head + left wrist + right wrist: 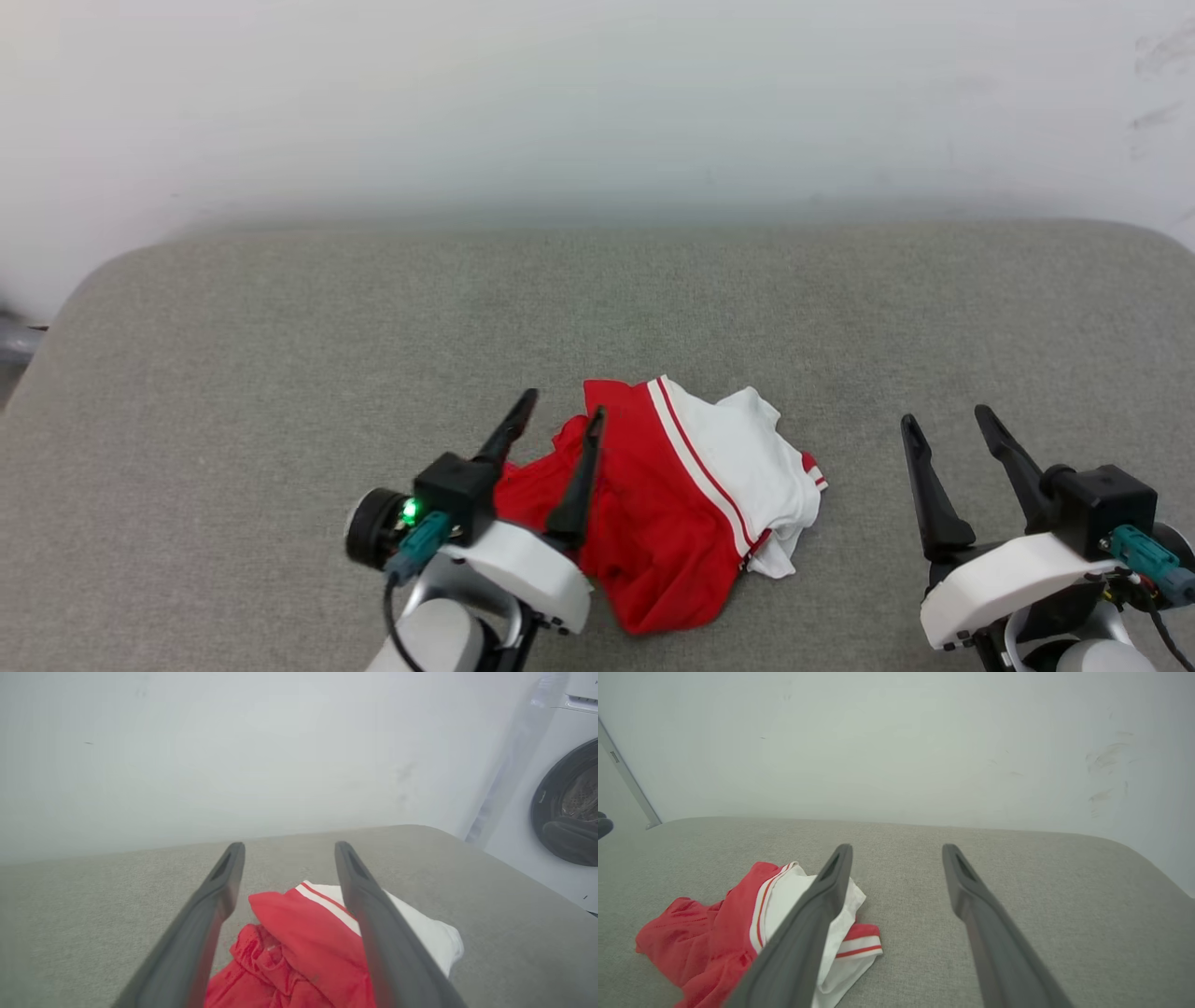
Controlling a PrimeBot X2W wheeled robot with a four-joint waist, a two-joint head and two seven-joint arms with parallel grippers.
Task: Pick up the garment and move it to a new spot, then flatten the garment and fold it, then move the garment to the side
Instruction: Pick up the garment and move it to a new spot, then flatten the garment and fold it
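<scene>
The garment (672, 495) is a crumpled heap of red cloth with a white sleeve and red-white striped trim, lying on the grey padded table (280, 373) near its front middle. My left gripper (565, 415) is open and level, well above the table, with nothing between its fingers; the left wrist view has the garment (299, 952) below and between the spread fingers. Off to the right, my right gripper (943, 420) stands open over bare table, apart from the cloth. In the right wrist view the garment (738, 924) lies to the left, partly behind one finger.
A pale wall (597, 112) runs along the far edge of the table. A white washing machine with a dark round door (567, 807) stands beyond the table's end in the left wrist view. Bare grey surface stretches left, right and behind the heap.
</scene>
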